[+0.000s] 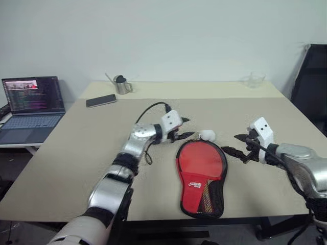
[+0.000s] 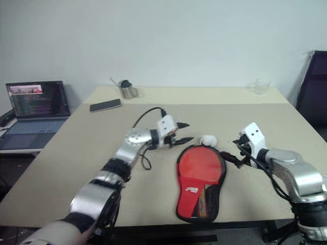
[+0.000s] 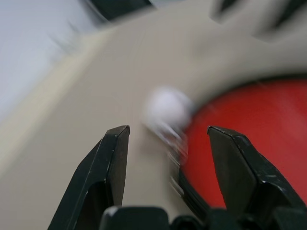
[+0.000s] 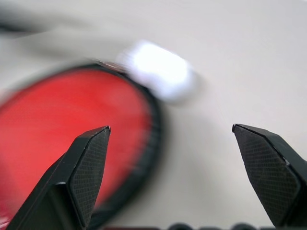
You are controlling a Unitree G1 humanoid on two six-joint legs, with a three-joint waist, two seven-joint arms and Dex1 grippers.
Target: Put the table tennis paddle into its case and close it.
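The case [image 1: 201,176] lies flat on the beige table [image 1: 76,153], red side up, with a white logo and a mesh pocket at its narrow near end. Its white fluffy charm [image 1: 207,135] rests on the table at the far round end. The table tennis paddle is hidden. My left gripper [image 1: 190,127] hangs open just left of the charm, above the case's far edge, holding nothing. My right gripper [image 1: 230,143] is wide open to the right of the case, pointing at it and apart from it. The charm [image 4: 158,67] and the case's red face [image 4: 72,129] appear beyond the right fingers.
An open laptop [image 1: 33,102] sits on a low stand to the left of the table. A dark phone [image 1: 101,100] and a metal cup [image 1: 122,87] are at the far left of the table, a clear glass [image 1: 254,80] at the far right. A black chair [image 1: 312,76] stands at the right.
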